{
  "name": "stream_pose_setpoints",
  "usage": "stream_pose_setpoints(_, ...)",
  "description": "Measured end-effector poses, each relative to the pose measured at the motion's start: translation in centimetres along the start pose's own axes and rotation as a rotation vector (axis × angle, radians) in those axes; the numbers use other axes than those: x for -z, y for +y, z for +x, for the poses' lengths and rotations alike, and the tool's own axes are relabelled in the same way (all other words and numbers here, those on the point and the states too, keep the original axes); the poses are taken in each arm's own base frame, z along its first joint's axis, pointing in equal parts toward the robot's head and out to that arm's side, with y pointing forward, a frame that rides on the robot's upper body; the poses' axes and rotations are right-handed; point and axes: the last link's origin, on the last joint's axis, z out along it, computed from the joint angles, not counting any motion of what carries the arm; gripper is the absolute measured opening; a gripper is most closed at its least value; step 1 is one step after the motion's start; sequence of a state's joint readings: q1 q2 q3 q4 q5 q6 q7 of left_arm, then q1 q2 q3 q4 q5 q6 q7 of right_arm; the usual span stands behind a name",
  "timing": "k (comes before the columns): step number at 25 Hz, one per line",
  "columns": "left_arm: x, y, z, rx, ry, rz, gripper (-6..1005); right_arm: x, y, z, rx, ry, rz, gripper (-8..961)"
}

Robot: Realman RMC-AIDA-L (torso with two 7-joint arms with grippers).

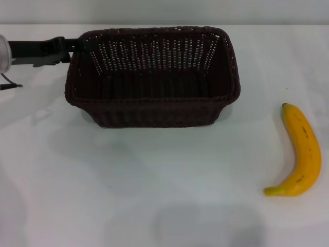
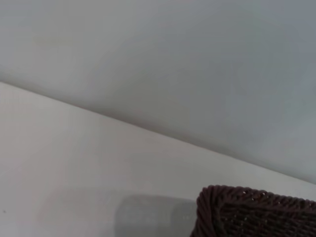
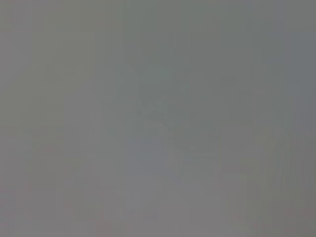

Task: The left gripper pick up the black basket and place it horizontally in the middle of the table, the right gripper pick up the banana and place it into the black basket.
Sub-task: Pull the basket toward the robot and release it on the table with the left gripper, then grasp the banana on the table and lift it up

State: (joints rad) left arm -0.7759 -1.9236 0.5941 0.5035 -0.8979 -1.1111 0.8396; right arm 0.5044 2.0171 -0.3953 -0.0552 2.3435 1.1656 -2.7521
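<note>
- One black basket point(image 1: 152, 77) sits upright at the table's point(image 1: 154, 195) far middle.
- One banana point(image 1: 299, 153) lies well apart, right of it.
- One left gripper point(image 1: 72, 47) meets the basket's left rim; grip state cannot be told.

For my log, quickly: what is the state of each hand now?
Left hand: at the basket rim's left end; grip cannot be told.
Right hand: not in view.

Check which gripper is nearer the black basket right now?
Left. The left gripper is at the black basket's far left corner, at the rim. The right gripper is not in view in any picture.
</note>
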Motion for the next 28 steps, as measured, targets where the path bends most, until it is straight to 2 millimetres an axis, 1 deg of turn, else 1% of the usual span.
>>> stream_pose_setpoints(3, 0.6, -0.6, 0.0, -0.010, 0.035, 0.003, 778, 0.0, -0.1, 0.0, -0.002, -0.001, 0.004, 839)
stream_pose_setpoints(5, 1.1, -1.2, -0.1, -0.015, 0.108, -0.001, 833, 0.0, -0.1, -0.1, -0.006, -0.003, 0.007, 839)
stream_pose_setpoints(8, 2.0, -1.9, 0.0, -0.027, 0.268, -0.025, 827, -0.1, -0.1, -0.1, -0.031, -0.006, 0.008, 839)
stream_pose_setpoints(11, 3.2, -2.5, -0.5, -0.053, 0.434, -0.054, 821, -0.2, -0.1, -0.3, -0.065, -0.006, -0.005, 839)
stream_pose_setpoints(14, 4.3, -3.3, -1.7, -0.066, 0.572, -0.048, 822, -0.3, -0.4, -0.4, -0.106, -0.001, -0.022, 839)
stream_pose_setpoints(19, 5.8, -4.9, -4.9, -0.118, 0.828, 0.057, 820, -0.5, -1.3, -0.7, -0.145, 0.044, -0.048, 839)
stream_pose_setpoints(20, 5.8, -4.9, -4.9, -0.118, 0.828, 0.057, 820, -0.6, -1.6, -0.6, -0.162, 0.063, -0.051, 839)
stream_pose_setpoints(21, 5.6, -5.8, -6.7, -0.116, 0.917, 0.136, 820, -0.7, -1.8, -0.7, -0.172, 0.075, -0.056, 839)
stream_pose_setpoints(24, 5.4, -6.3, -7.8, -0.113, 0.968, 0.218, 818, -0.8, -3.2, -1.4, -0.213, 0.116, -0.074, 839)
stream_pose_setpoints(28, 4.8, -6.3, -8.0, -0.144, 0.976, 0.278, 818, -1.1, -4.0, -2.7, -0.219, 0.155, -0.146, 839)
